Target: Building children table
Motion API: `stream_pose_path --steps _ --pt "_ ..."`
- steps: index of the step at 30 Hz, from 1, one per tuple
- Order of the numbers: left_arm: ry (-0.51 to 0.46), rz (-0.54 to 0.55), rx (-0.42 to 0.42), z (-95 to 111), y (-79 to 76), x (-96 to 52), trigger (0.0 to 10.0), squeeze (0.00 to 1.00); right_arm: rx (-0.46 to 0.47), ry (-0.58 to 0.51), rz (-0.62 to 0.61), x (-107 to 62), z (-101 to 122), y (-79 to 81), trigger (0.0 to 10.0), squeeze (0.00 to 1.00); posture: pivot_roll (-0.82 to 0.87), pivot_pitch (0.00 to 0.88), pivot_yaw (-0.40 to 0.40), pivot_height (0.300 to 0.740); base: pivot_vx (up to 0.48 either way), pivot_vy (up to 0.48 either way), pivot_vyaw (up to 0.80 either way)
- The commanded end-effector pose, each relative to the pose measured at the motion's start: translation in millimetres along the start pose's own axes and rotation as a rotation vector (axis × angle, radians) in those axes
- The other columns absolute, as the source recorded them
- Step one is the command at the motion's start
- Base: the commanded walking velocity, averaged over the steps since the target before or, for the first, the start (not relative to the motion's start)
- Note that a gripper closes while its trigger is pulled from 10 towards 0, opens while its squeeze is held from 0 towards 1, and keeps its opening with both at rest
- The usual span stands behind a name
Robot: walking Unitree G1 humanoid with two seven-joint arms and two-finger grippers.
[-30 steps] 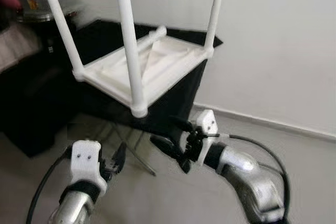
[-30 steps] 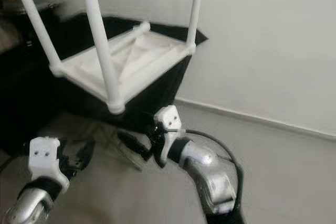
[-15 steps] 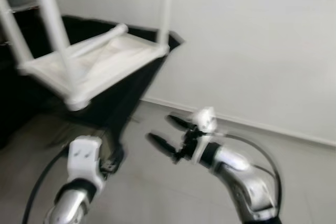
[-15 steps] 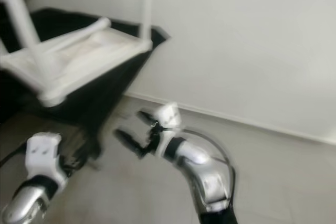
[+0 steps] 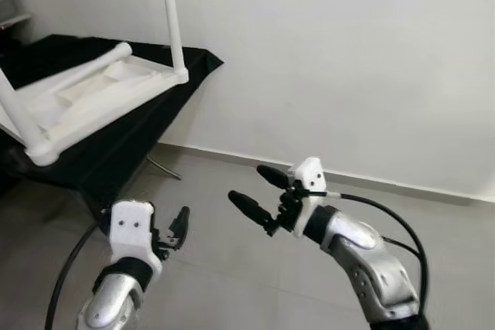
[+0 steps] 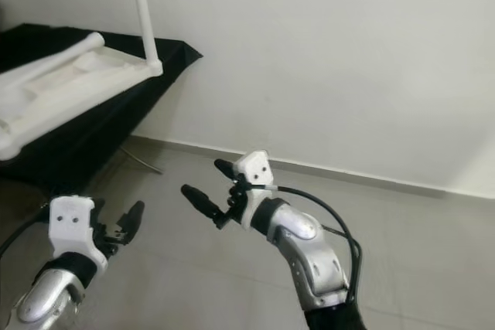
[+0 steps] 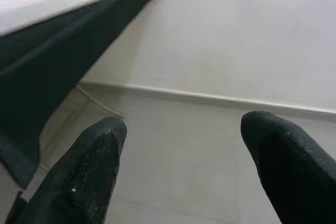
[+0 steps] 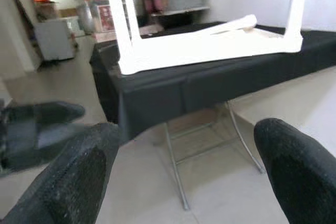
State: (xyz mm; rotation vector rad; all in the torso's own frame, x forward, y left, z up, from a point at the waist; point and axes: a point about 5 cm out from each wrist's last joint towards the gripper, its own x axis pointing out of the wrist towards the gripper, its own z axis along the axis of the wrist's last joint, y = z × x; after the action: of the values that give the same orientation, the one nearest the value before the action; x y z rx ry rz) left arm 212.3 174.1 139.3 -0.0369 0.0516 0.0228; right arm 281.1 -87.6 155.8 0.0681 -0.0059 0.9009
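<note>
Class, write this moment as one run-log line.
scene: upturned white children's table on black-draped table | left end effector: open, empty | right end effector: open, empty | both over floor

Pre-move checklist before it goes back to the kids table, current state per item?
1. Right gripper open and holding nothing: ok.
2. Left gripper open, holding nothing: ok.
3. White children's table lying upside down on the black-draped table, legs pointing up: ok.
4. Table in front of the grippers: not ok, it sits off to the robot's left, and both grippers hang over the floor.
5. One leg lies flat across the underside rather than standing: not ok if it is meant to be fitted.
6. All standing legs firmly seated: cannot tell.
</note>
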Motion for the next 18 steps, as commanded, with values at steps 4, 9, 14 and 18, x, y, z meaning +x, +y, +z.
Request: stream_pose_path --steps 4,9,14,18 --pt "0.011 -0.012 -0.021 -3.4 -1.6 -3.1 10.0 0.00 -0.008 0.010 -0.017 -2.2 -2.5 -2.8 10.0 0.00 -0.01 0.044 -0.006 0.740 0.000 0.000 0.00" --pt "-0.007 -0.016 -0.011 -1.5 -3.2 -0.6 10.0 0.00 -0.015 0.016 0.004 -2.9 -4.9 -1.7 10.0 0.00 -0.01 0.035 -0.010 0.740 0.404 0.000 0.72" --pt "-0.004 -0.023 -0.010 -1.9 -3.8 -0.3 10.0 0.00 -0.003 0.030 -0.016 -2.2 -6.1 -4.3 10.0 0.00 -0.01 0.033 -0.010 0.740 0.406 0.000 0.00" --pt "-0.007 -0.034 -0.002 -1.1 -4.8 0.4 10.0 0.00 0.028 0.028 -0.047 -1.5 -5.6 -7.8 10.0 0.00 -0.01 0.035 -0.009 0.740 0.403 0.000 0.40"
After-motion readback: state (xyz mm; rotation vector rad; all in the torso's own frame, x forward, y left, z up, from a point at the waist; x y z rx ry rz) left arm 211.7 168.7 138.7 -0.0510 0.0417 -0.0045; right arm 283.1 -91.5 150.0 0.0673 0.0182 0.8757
